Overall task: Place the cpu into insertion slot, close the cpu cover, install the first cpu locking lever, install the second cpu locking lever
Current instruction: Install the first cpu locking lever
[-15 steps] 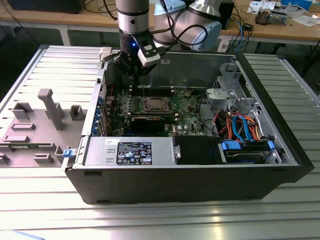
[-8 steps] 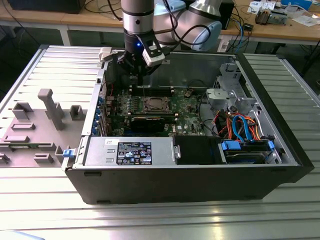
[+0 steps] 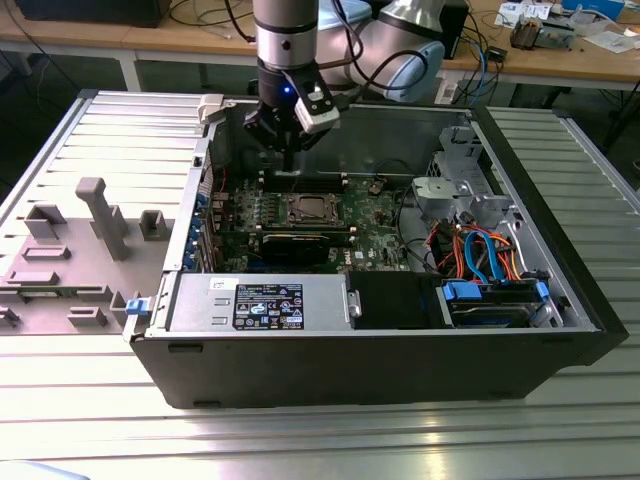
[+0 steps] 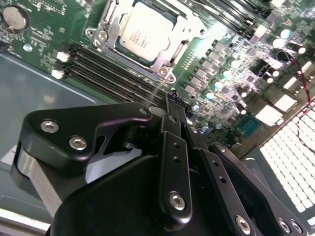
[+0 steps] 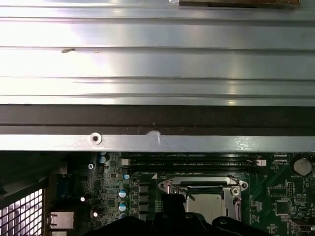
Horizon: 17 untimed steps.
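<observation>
Exterior view, left to right: a grey plastic fixture (image 3: pixel 100 215) stands on the ribbed metal table (image 3: pixel 300 440), well off to the side of the jaws and outside the open computer case (image 3: pixel 350 360). Inside the case, the gripper (image 3: pixel 290 165) hangs nose-down over the green board (image 3: pixel 380 225), close to the rear wall. The cpu (image 3: pixel 307 210) is seated in the insertion slot (image 3: pixel 290 212) just below and forward of the jaws. A boxed power unit (image 3: pixel 260 300) lies further forward, and blue and orange cables (image 3: pixel 480 250) are bundled well off to the jaws' far side. In the second wrist view the gripper (image 4: pixel 172 96) has its jaws drawn together with no gap showing and nothing visibly between them. The cpu (image 4: pixel 146 32) lies a short way beyond the tips. The cpu cover (image 4: pixel 165 58) lies flat around it, and long black memory slots (image 4: pixel 103 66) run between the cover and the jaws. A thin silvery wire (image 4: pixel 157 86) rises from the cover's corner toward the tips; contact cannot be determined. In the first wrist view the cpu (image 5: pixel 212 205) sits just beside the tips.
</observation>
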Available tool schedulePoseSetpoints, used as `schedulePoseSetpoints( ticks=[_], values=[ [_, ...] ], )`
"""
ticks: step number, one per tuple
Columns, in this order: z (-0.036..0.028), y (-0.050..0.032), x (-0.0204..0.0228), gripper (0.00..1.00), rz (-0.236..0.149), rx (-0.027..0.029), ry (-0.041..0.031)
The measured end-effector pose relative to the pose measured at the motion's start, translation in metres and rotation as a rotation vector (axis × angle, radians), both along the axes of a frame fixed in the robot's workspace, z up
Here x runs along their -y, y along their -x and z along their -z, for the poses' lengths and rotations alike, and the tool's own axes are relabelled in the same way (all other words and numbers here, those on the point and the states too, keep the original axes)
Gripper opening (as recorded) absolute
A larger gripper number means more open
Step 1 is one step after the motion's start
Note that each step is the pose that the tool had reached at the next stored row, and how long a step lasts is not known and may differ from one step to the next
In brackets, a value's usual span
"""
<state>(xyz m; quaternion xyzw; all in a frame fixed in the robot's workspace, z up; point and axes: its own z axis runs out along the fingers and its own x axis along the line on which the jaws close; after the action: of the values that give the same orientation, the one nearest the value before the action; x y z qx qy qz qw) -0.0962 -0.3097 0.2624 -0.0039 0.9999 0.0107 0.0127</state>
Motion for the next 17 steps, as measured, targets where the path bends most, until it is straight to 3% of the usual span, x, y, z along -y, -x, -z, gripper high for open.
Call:
schedulePoseSetpoints(
  ticks=[7,9,10,12,17],
  values=[
    [0.0050,-0.0109,-0.0007,0.11,0.000,-0.0001,-0.0003],
    [0.0065,-0.0127,-0.0007,0.11,0.000,0.0000,-0.0045],
    [0.0105,-0.0157,-0.0008,0.11,-0.005,-0.0001,-0.0066],
    [0.0127,-0.0164,-0.0008,0.11,-0.049,-0.0002,-0.0071],
    [0.0177,-0.0201,-0.0009,0.11,-0.052,-0.0002,-0.0076]
  ],
)
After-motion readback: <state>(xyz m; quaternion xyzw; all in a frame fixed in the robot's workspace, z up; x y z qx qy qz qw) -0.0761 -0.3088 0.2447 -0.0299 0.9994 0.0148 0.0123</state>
